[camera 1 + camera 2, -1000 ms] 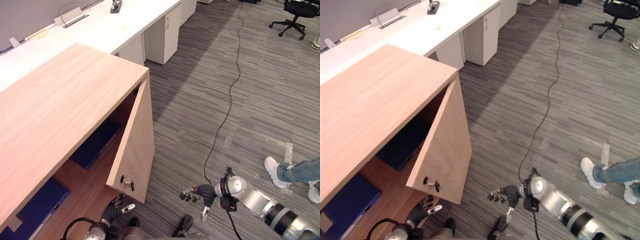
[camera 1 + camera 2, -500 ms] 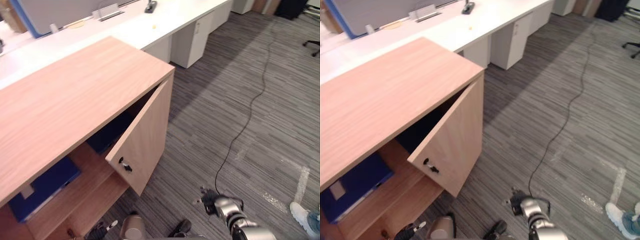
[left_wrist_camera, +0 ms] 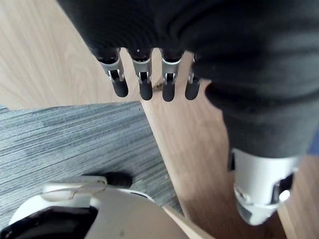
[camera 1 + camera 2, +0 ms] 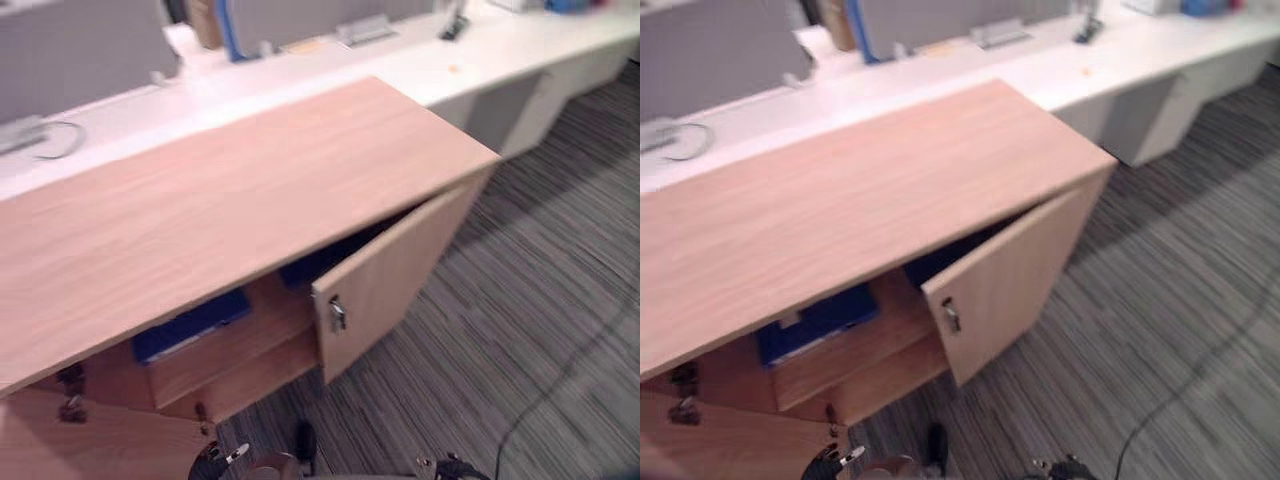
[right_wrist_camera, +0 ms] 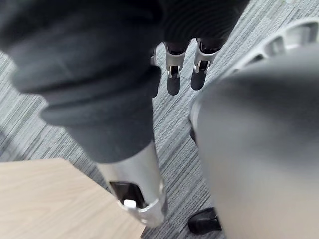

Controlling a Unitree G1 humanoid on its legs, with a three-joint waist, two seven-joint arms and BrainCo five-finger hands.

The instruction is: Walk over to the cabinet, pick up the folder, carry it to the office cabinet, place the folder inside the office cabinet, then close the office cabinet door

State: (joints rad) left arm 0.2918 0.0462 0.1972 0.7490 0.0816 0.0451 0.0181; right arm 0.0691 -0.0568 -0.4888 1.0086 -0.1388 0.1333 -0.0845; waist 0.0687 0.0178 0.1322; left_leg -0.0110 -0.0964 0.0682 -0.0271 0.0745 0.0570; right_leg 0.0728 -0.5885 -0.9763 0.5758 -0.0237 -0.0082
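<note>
Left robot hand [image 3: 142, 82], right robot hand [image 5: 174, 74] both released, empty. Camera swung left since earlier; door [image 4: 400, 275] still ajar, folder [image 4: 190, 325] still on shelf [image 4: 235, 348] in cabinet [image 4: 230, 190].

Both eye views look steeply down from the head, at middling range, over the cabinet [image 4: 230, 200], its door [image 4: 400, 270], the desk [image 4: 480, 60] behind and the floor [image 4: 540, 330]. They sit slightly apart and share nearly the whole scene. The left wrist view faces along the left hand [image 3: 141, 79] from very close, onto floor and wood, probably the cabinet's; the right wrist view looks likewise along the right hand [image 5: 173, 74] onto the floor.
</note>
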